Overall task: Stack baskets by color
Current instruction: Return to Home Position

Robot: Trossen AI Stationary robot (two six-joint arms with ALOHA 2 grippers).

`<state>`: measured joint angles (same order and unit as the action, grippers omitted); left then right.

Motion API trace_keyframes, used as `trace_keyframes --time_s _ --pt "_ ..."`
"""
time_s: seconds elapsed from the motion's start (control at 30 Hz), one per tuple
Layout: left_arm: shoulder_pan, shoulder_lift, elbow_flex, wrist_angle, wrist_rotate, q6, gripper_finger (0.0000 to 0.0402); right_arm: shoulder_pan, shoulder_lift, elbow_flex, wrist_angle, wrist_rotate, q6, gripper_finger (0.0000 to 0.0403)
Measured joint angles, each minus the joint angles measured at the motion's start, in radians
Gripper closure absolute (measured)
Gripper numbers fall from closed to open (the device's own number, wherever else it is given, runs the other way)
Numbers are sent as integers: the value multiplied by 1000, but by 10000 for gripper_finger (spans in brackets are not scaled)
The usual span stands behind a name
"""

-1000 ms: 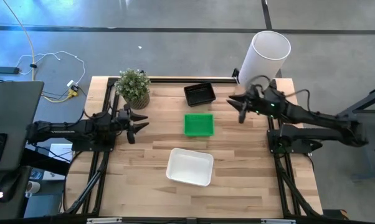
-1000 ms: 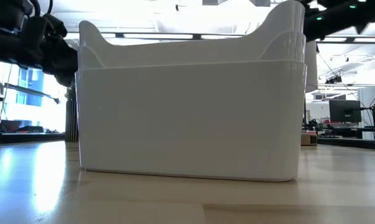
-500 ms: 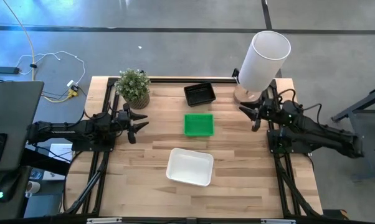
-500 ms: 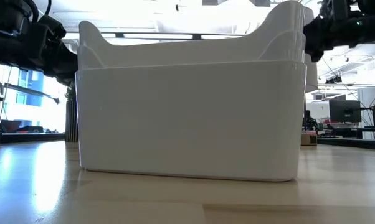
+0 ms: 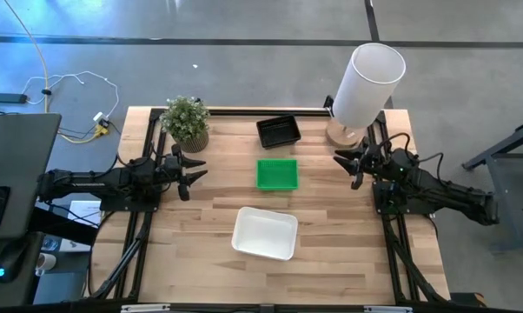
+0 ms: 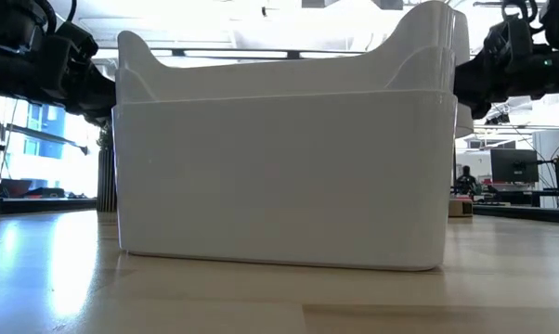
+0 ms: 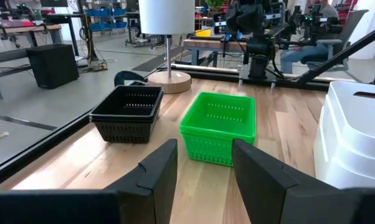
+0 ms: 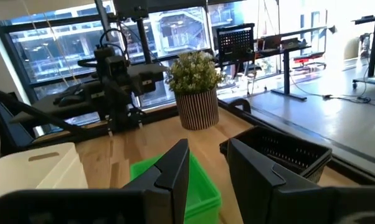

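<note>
Sorting looks done: black slotted plastic baskets (image 5: 278,131), bright green slotted plastic baskets (image 5: 276,173) and white plastic baskets (image 5: 264,232) sit stacked between left gripper (image 5: 192,171) and right gripper (image 5: 353,165), both spread wide and empty.

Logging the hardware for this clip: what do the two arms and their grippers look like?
Both arms are matte black, built of slim links with chunkier joint housings. The left arm and right arm each end in a two-finger gripper: left gripper, right gripper. The fingers are dark, angular wedges. A thin black cable loops over the right arm's wrist. No markings are readable.
</note>
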<state>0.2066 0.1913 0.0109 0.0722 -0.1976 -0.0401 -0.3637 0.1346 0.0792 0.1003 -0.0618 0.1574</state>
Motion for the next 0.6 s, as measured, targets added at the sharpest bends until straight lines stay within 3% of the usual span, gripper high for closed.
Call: trace_keyframes --time_s 0.6 --pt "0 0 1 0 0 -1 261 0 2 -6 -113 8 -7 305"
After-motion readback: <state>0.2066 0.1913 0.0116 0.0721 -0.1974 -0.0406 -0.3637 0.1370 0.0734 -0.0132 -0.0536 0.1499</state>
